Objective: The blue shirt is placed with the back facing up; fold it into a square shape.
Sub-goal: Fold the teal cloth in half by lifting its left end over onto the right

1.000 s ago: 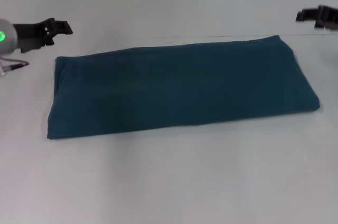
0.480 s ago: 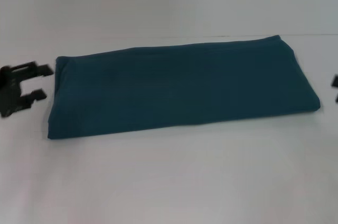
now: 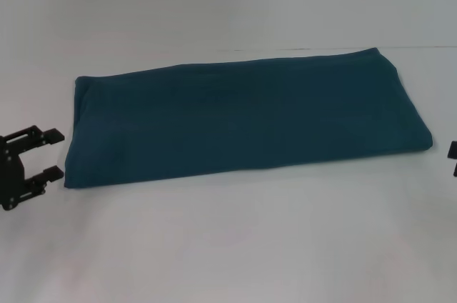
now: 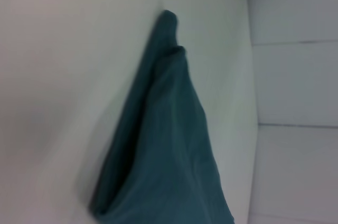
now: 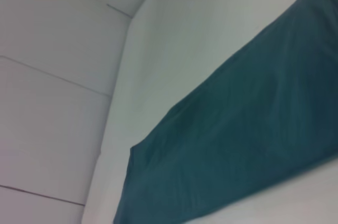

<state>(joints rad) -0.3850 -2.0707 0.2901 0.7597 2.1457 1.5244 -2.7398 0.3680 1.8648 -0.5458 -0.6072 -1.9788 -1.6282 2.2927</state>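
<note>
**Head view: grippers at either end of a folded shirt**

Head view first: the black left gripper is seen low at the left edge, its two fingers parted with nothing between them, just beside the near left corner of the blue shirt but not touching it. Only a small black sliver of the right gripper is shown at the right edge, near the shirt's near right corner; whether its fingers are parted or closed cannot be told.

The plain dark teal-blue shirt of soft knit cloth is laid folded into a long flat band across the white table, running from left to right and slightly skewed, with its right end lying farther back. Its long edges are straight and its surface smooth, with no print and only faint creases. No sleeves or collar are visible.

From the left wrist view the shirt is seen end-on, where layered folds are shown with a rounded doubled edge and a small bump at the far corner. From the right wrist view the shirt is shown lengthwise as a smooth strip on the table, beside the pale panelled wall.
</note>
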